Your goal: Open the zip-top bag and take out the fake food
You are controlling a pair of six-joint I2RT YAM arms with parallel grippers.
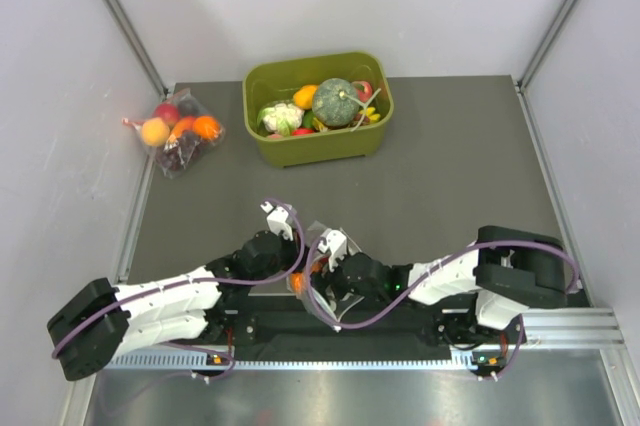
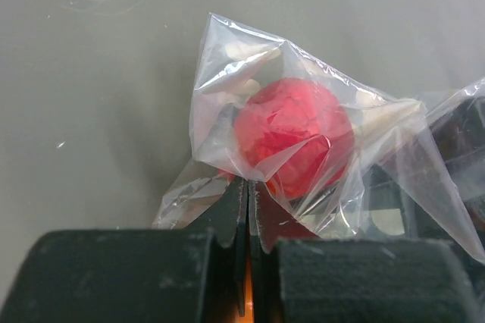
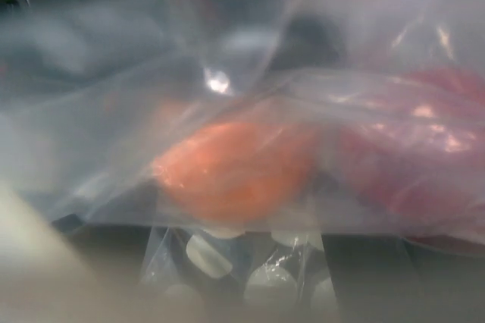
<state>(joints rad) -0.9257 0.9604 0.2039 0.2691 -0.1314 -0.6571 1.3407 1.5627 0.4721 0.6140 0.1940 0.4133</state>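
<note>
The left gripper (image 2: 248, 190) has its jaws pinched on the zip-top bag (image 2: 227, 95) at lower middle, probably anchoring it for opening. On the right gripper (image 1: 322, 284), plastic smothers the view, so can't tell what its jaws are doing.

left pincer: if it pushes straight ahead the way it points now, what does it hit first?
The left pincer is shut on the clear bag, so film comes first. Just beyond, ahead inside it, is the red fruit; depth is unclear, but it looks close.
</note>
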